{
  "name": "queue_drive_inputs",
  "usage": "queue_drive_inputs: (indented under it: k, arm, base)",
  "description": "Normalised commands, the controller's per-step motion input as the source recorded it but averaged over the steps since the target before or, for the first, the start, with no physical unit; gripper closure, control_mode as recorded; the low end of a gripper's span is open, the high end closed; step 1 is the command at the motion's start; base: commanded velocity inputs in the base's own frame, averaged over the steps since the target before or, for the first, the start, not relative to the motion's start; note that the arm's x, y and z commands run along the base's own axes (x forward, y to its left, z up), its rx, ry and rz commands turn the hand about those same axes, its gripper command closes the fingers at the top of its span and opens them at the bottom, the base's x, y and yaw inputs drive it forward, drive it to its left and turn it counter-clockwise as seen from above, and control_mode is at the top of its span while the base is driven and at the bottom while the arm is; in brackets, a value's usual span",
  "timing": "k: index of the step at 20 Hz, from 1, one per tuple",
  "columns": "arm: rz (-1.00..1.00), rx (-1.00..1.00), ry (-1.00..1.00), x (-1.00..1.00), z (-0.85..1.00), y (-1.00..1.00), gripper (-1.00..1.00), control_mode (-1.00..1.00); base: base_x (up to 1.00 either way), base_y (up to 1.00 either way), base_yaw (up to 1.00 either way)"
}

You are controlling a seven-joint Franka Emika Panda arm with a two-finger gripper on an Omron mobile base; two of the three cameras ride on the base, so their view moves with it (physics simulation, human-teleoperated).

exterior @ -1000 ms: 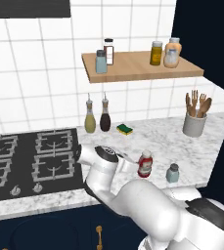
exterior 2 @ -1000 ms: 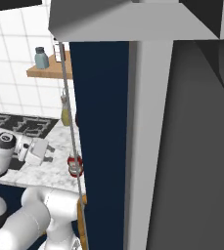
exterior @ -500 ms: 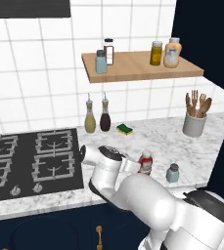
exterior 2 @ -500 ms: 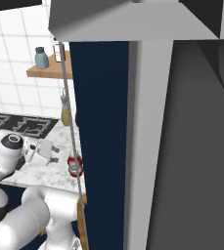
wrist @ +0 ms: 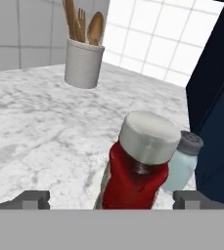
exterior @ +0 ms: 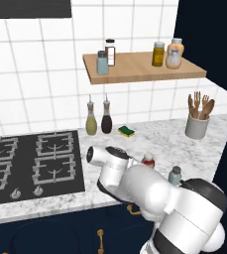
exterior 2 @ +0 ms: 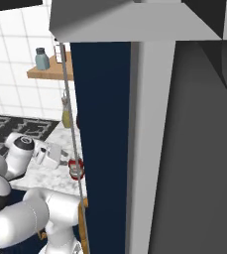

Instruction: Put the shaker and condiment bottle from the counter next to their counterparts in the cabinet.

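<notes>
Gripper (wrist: 111,201) jaws are standing wide apart and empty in the hand view, flanking the condiment bottle (wrist: 139,163), which is standing upright, long axis vertical, pale cap uppermost. Just beside and behind it the shaker (wrist: 184,161) is standing upright on the counter (wrist: 40,132).

Left base view: the bottle (exterior: 147,159) and the shaker (exterior: 174,175) are sitting near the counter's front edge, partly hidden by the arm; the cabinet (exterior: 140,72) is carrying the counterparts (exterior: 166,53) above.

Right base view: the hand is reaching toward the red bottle (exterior 2: 76,168).

Judgement: the approach to the first pick is under way; the next move calls for closing on the body and lifting straight up, clear of the shaker.
</notes>
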Motion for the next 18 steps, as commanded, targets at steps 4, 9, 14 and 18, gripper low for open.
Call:
queue_drive_inputs:
  k: [4,9,14,18]
  arm:
    - [0.00,0.00,0.08,0.20,-0.14,-0.39,-1.00,-1.00]
    - [0.00,0.00,0.07,0.18,-0.19,-0.38,-1.00,-1.00]
    - [0.00,-0.01,0.03,0.01,-0.08,-0.11,1.00,-1.00]
    - [0.07,0.11,-0.16,-0.03,0.63,-0.03,1.00,-1.00]
  base:
    - [0.00,0.00,0.00]
    - [0.00,0.00,0.00]
    - [0.00,0.00,0.00]
    - [0.00,0.00,0.00]
